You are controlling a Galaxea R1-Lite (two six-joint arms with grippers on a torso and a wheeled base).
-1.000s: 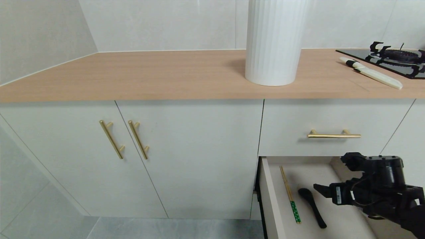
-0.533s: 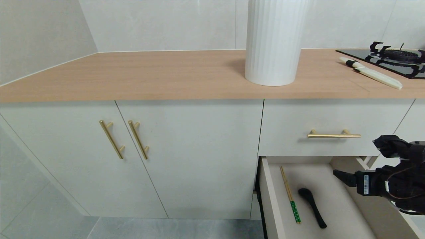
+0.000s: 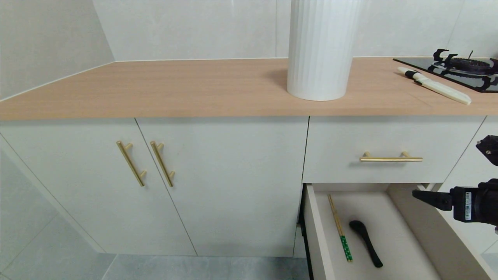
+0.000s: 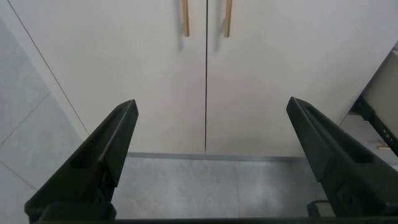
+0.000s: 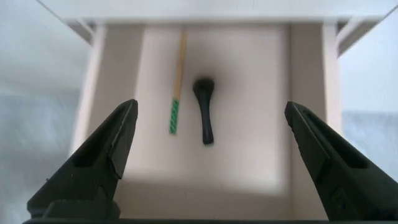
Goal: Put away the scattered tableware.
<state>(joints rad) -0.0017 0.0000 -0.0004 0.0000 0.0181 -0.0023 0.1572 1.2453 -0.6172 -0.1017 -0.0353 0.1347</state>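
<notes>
Chopsticks point(image 3: 339, 229): one pair of pale wood sticks with a green patterned band at one end, lying side by side.
Spoon point(image 3: 365, 243): all black, with a small rounded bowl and a thin handle.
Location: both lie on the floor of the open lower drawer point(image 3: 314, 233). The chopsticks are nearer its left wall and the spoon is just beside them, not touching.
Knife point(image 3: 435, 85): cream-white with a black band near one end. It lies on the worktop point(image 3: 175, 85) at its right end, beside the stove point(image 3: 465, 68).
Right gripper point(image 5: 209, 107): fingers spread wide apart, holding nothing. It is raised above the drawer.
Left gripper point(image 4: 211, 104): fingers spread wide apart and empty, facing the two shut cupboard doors point(image 4: 205, 74) low above the floor.
Change: one second ago the right gripper hung over the drawer, close to the spoon's handle. It has since moved up, clear of the drawer's inside. The chopsticks, spoon and knife have not shifted.
Chopsticks axis: runs back to front along the drawer, with the green end toward the drawer's front and the plain end toward its back.
Spoon axis: also back to front. The bowl is toward the back, and the handle end is toward the front, slanting slightly toward the right wall.
Knife axis: diagonal on the worktop, with the banded end toward the back and the plain end toward the front edge.
Other: a tall white ribbed vase point(image 3: 321, 50) stands on the worktop above the drawers. The upper drawer point(image 3: 389, 136) is shut.
</notes>
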